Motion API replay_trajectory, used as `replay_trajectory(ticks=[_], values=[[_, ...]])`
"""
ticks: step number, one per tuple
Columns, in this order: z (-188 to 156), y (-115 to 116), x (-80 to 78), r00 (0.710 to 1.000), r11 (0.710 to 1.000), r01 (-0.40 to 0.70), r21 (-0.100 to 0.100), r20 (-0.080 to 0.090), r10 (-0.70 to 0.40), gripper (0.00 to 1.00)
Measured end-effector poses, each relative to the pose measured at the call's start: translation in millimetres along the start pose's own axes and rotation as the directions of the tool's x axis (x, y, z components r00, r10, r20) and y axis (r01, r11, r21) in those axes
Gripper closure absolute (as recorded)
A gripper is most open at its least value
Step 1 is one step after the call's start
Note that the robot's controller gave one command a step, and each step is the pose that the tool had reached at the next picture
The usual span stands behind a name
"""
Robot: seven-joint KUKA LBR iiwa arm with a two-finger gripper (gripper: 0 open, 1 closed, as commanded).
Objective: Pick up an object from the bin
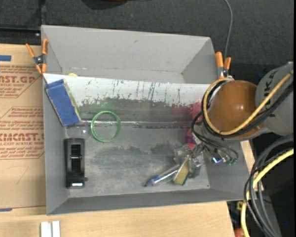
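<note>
Tan block (181, 175) and blue-tipped pen (159, 178) touch just beside the gripper (190, 158) at the bin's (138, 53) 4 o'clock; can't tell its opening or load, closing may snag both.

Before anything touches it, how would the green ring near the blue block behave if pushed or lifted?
The green ring is a thin open hoop, so probably light. It seems to lie flat on the bin floor, so a push would likely slide it, not roll it. Its narrow band may offer little grip.
</note>
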State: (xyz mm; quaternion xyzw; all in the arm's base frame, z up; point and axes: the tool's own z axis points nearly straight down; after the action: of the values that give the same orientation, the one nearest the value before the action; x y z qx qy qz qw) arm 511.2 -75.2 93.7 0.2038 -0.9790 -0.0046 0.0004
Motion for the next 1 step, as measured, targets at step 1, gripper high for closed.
replay_trajectory(ticks=[1], values=[[-50.2,6.4,0.0,1.0,1.0,-0.018,0.001,0.005,0.018,1.0]])
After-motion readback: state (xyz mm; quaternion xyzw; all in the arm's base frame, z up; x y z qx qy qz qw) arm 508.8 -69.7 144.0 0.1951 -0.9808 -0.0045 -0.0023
